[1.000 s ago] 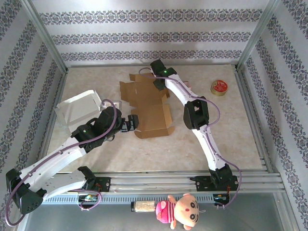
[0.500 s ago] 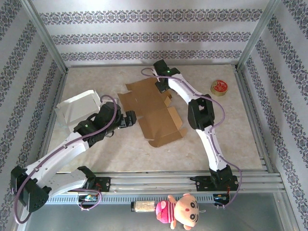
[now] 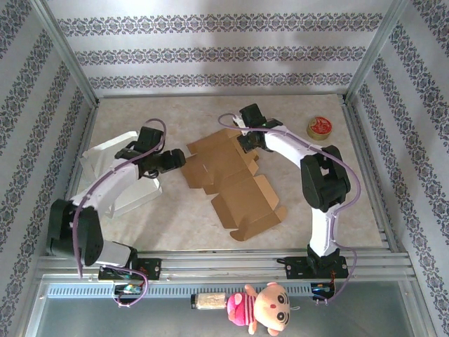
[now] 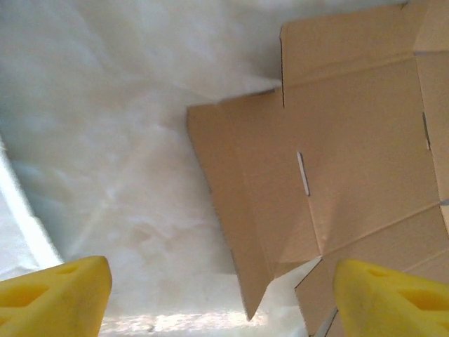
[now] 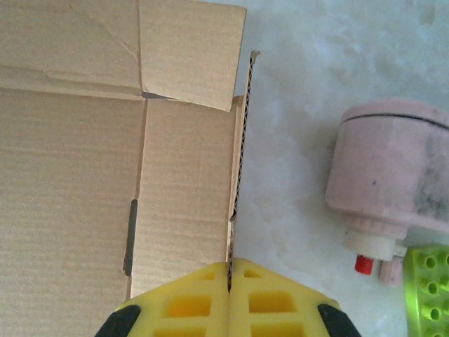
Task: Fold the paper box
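The paper box (image 3: pixel 228 179) is a flat, unfolded brown cardboard sheet lying mid-table, one flap reaching toward the near right. My right gripper (image 3: pixel 248 142) is at its far right corner. In the right wrist view the yellow pads (image 5: pixel 182 302) of that gripper (image 5: pixel 229 267) are shut on the thin edge of a raised flap of the box (image 5: pixel 105 154). My left gripper (image 3: pixel 178 159) hovers at the sheet's left edge. Its yellow fingertips (image 4: pixel 56 295) stand wide apart with nothing between them, and the cardboard (image 4: pixel 344 140) lies ahead and to the right of that gripper (image 4: pixel 223 309).
A white open box (image 3: pixel 112 165) sits at the left under the left arm. A red-and-gold tape roll (image 3: pixel 320 128) lies at the far right. A pink container (image 5: pixel 393 168) and a green studded block (image 5: pixel 428 288) lie right of the flap. A plush doll (image 3: pixel 263 307) hangs below the front rail.
The cardboard has slid and turned toward the near right. My right gripper closed on its flap and moved toward the near side. The left arm came down lower at the sheet's left edge.
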